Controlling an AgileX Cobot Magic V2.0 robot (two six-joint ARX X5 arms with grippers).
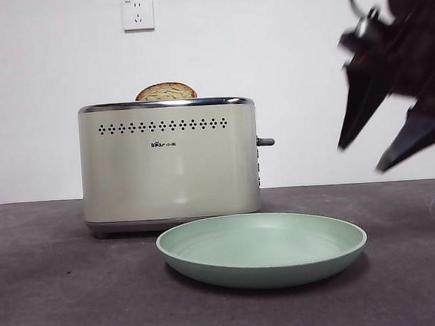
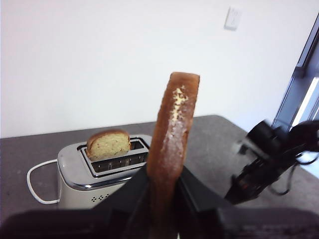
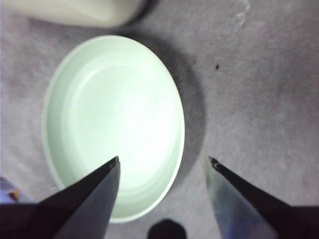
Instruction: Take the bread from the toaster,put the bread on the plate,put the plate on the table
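We see the left gripper [image 2: 167, 191] clamped on the bread [image 2: 173, 144], brown-crusted and speckled, while the right gripper [image 3: 163, 162] hangs spread above the mint plate [image 3: 65, 89].

Looked like lab test bench, not kitchen: bare white wall [image 1: 286, 70], lone wall socket [image 1: 137, 13], scuffed grey table [image 1: 55, 291], black robot arm [image 1: 396, 71].
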